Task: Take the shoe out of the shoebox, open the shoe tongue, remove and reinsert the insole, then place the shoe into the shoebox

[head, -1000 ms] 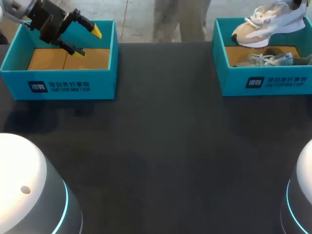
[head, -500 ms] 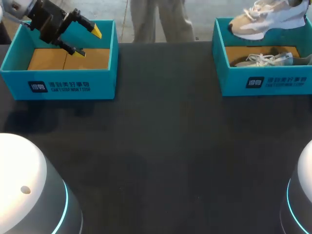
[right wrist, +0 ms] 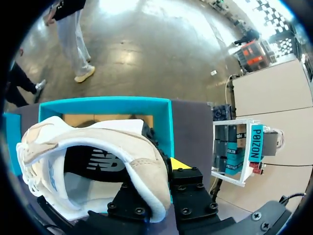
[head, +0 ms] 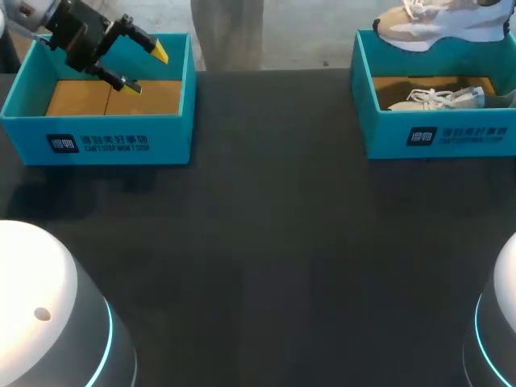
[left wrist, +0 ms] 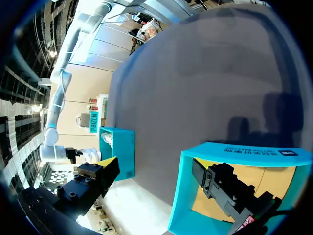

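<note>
Head view: shoe (head: 419,32) higher (above shoebox (head: 435,139))

Legible print, head view. A dark square emblem with two lines of lettering stands on the front wall of the left shoebox (head: 97,143), at ten o'clock, and of the right shoebox (head: 451,137), at two o'clock. In the right wrist view, the shoe (right wrist: 93,147) bears a pale emblem on a dark patch.

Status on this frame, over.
Left end effector open over left shoebox. Right end effector shut on shoe, above right shoebox. Second shoe lies inside.
</note>
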You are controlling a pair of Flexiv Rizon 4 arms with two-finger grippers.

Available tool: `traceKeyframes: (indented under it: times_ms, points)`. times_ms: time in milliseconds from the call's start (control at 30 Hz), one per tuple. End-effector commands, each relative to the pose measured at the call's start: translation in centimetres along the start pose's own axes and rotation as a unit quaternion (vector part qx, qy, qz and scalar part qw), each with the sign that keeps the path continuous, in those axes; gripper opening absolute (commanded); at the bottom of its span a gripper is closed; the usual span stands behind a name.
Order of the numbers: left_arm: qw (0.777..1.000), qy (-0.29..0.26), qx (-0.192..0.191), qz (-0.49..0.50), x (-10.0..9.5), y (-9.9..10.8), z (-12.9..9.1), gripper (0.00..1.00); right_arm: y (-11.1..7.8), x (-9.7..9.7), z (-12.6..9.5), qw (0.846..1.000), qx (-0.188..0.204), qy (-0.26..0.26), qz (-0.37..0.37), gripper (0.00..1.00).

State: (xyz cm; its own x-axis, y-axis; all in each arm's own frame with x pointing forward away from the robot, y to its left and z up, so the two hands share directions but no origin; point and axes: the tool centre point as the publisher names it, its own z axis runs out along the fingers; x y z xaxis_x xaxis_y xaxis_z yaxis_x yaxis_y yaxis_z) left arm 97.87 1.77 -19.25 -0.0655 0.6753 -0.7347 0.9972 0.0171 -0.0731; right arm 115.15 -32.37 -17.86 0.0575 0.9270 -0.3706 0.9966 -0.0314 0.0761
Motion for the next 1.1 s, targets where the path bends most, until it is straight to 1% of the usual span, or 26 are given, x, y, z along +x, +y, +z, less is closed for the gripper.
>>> traceKeyframes:
  times_ms: [33,600,700,933,1100]
  points:
    - [1.000,0.002,0.000,0.000,0.0,0.0,-0.1,1.00,-0.2,0.0,-0.1,1.000,0.001,0.000,0.003,0.00]
    - [1.000,0.002,0.000,0.000,0.0,0.0,-0.1,1.00,-0.2,0.0,-0.1,1.000,0.001,0.000,0.003,0.00]
    - [1.000,0.002,0.000,0.000,0.0,0.0,-0.1,1.00,-0.2,-0.1,-0.2,1.000,-0.006,-0.002,0.012,0.00]
    - [1.000,0.002,0.000,0.000,0.0,0.0,-0.1,1.00,-1.0,-0.7,0.1,0.999,-0.005,-0.002,0.035,0.00]
    - [1.000,0.002,0.000,0.000,0.0,0.0,-0.1,1.00,-1.7,-0.6,0.3,0.999,-0.001,-0.001,0.037,0.00]
